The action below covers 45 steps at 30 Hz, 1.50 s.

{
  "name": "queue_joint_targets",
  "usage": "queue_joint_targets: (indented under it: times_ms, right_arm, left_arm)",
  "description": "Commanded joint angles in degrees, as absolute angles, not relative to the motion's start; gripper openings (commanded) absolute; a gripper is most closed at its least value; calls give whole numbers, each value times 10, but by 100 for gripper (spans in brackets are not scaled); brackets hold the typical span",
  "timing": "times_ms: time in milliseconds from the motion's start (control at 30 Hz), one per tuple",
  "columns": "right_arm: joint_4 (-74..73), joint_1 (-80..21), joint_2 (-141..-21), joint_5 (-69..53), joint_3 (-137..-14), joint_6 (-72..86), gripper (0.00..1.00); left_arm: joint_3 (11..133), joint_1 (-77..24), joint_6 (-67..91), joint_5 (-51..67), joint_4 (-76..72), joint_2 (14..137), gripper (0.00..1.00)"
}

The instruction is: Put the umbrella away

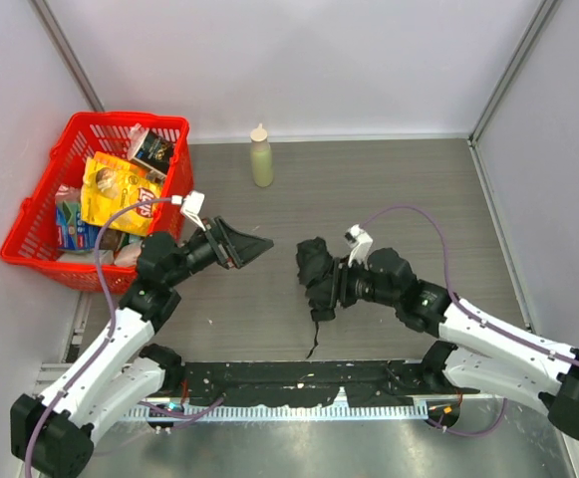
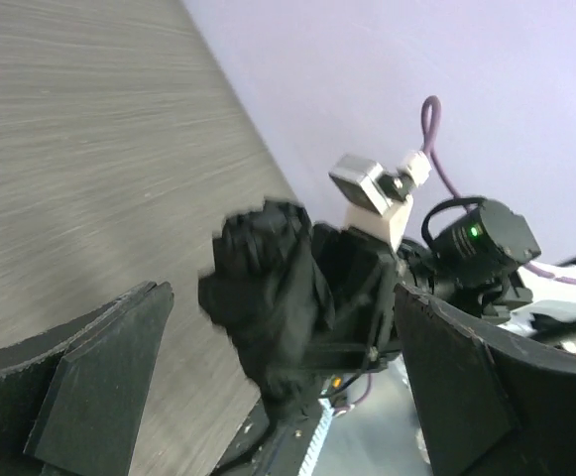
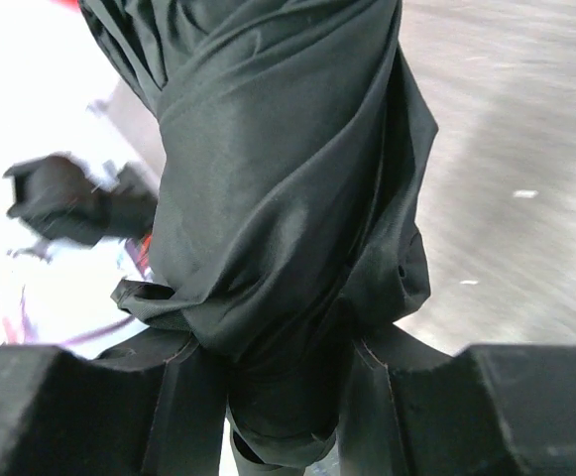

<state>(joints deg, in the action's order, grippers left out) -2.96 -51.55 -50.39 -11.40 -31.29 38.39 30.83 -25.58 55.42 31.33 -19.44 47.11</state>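
So the umbrella [image 1: 315, 263] is out in the middle of the table [image 1: 389, 189], bunched into a crumpled black bundle, not neatly rolled at all. The right gripper [image 1: 327, 283] has it: from the right wrist view the fabric is squeezed between the two fingers, jaws only partway closed because the wad of cloth fills the gap, and the rest of the bundle sticks out past the fingertips. A thin black strap [image 1: 313, 342] dangles from the bundle toward the near edge of the table. Can't honestly tell whether the bundle is resting on the table or lifted a bit off it.

The left gripper [image 1: 245, 246] is just beside it on the left, pointing straight at the bundle, jaws spread about as wide as they go and nothing between them. Its wrist view shows both fingers far apart with the umbrella sitting in the distance between them, not touching either one.

Off to the far left there's a red basket [image 1: 174, 134] stuffed with snack packets, a yellow chip bag [image 1: 115, 189] on top. A pale green bottle [image 1: 260, 159] stands upright near the back wall, well apart from everything else
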Motion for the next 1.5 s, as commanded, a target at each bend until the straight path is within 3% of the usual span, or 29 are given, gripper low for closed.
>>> queue_joint_targets:
  times_ms: [0, 167, 533, 633, 733, 800, 833, 867, 1233, 1467]
  right_arm:
    - [-69, -396, -567, -81, -353, 396, 16]
    - [-33, -211, -735, -215, -430, 338, 16]
    - [-107, -76, -1155, -354, -809, 258, 27]
    - [-136, -76, -1202, -339, -855, 255, 43]
    - [-144, -74, -1201, -301, -874, 251, 50]
    - [-174, -74, -1200, -292, -889, 240, 62]
    - [-193, -74, -1196, -287, -892, 236, 77]
    - [-202, -74, -1191, -289, -896, 226, 79]
    - [-354, -73, -1022, -6, -802, 162, 80]
    - [-344, -153, -714, 72, -621, 175, 81]
  left_arm:
    - [377, -248, 451, 269, 36, 448, 100]
    - [402, -248, 432, 315, 58, 441, 100]
    - [389, -250, 454, 382, 47, 414, 100]
    - [402, -249, 444, 392, 66, 403, 100]
    - [417, -249, 433, 397, 83, 395, 100]
    - [424, -249, 430, 399, 88, 390, 100]
    - [427, -249, 429, 403, 86, 389, 99]
    - [428, -249, 430, 409, 81, 390, 100]
    - [445, -250, 432, 401, 75, 403, 100]
    - [473, -249, 427, 360, 80, 395, 100]
